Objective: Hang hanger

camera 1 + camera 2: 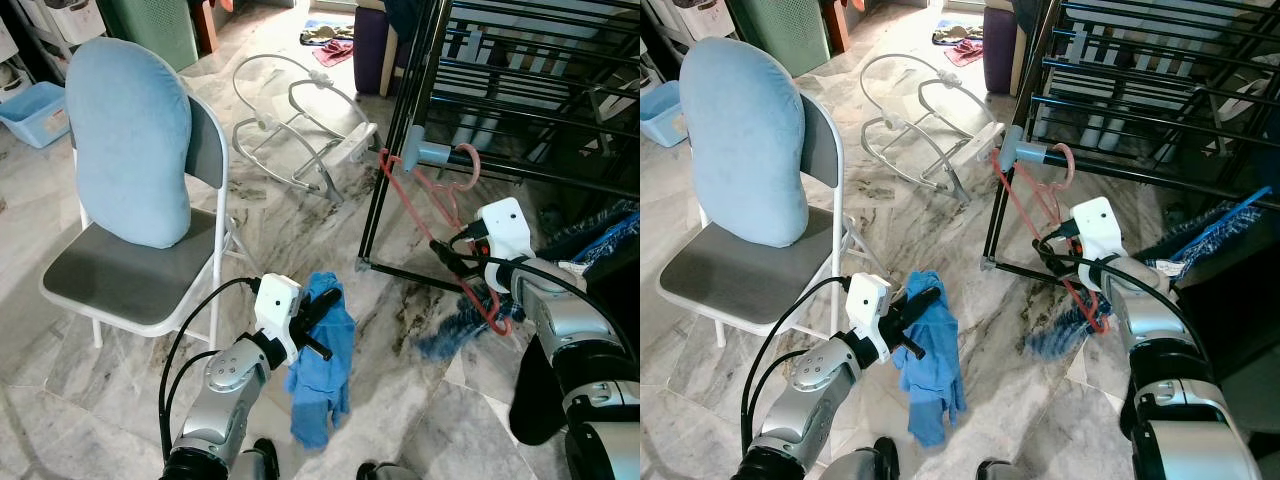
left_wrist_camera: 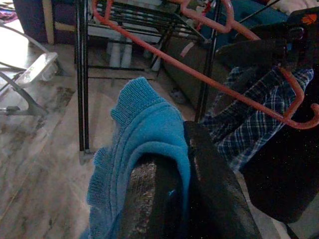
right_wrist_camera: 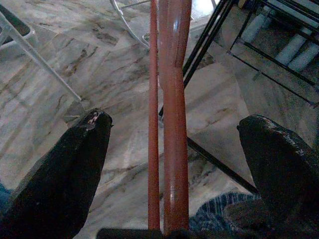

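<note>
While the left claw [image 1: 318, 318] pinches a blue cloth [image 1: 322, 370], the right claw [image 3: 174, 164] gapes around the red hanger [image 1: 440, 215] hooked on the drying rack [image 1: 520, 90].

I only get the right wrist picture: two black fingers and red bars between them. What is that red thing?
Observer: A red hanger, its hook over the corner of a black drying rack.
Operator: Is the right gripper squeezing it?
Observer: No; the right gripper is open, fingers apart on either side of the bars.
Operator: And the other arm?
Observer: The left gripper is shut on a blue cloth that hangs toward the floor, beside a folding chair holding a blue cushion.
</note>
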{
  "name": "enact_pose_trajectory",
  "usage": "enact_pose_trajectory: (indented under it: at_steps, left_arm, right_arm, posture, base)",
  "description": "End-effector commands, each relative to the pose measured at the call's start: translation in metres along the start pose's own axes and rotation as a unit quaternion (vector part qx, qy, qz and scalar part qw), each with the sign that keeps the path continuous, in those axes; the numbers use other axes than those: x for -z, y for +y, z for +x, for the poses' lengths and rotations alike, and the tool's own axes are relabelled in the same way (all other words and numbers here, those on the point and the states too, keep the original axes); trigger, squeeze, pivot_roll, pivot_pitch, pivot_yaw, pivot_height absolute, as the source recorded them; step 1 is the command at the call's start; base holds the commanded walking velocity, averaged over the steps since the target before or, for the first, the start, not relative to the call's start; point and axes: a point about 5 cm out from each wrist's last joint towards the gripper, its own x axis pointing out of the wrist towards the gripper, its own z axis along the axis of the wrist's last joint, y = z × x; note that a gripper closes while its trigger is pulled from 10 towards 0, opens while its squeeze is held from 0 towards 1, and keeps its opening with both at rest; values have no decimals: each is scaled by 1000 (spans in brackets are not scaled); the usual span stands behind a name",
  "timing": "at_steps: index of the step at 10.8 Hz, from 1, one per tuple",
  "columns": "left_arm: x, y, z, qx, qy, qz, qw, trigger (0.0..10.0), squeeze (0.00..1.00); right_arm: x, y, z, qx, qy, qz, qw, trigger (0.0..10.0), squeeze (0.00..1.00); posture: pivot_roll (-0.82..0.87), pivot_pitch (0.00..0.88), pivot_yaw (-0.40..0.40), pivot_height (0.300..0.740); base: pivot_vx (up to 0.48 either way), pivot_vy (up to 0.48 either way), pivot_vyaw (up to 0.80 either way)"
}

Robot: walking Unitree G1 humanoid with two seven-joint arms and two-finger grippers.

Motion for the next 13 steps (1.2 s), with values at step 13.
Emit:
enact_pose_trajectory:
  at_steps: [13]
  left_arm:
    - [-4,1,2,8,4,19,1000,10000,0]
  right_arm:
    - [-18,-6,-9,81,-143,37,986,0,0]
  posture:
    - [-23,176,23,740]
  base:
    - [0,0,0]
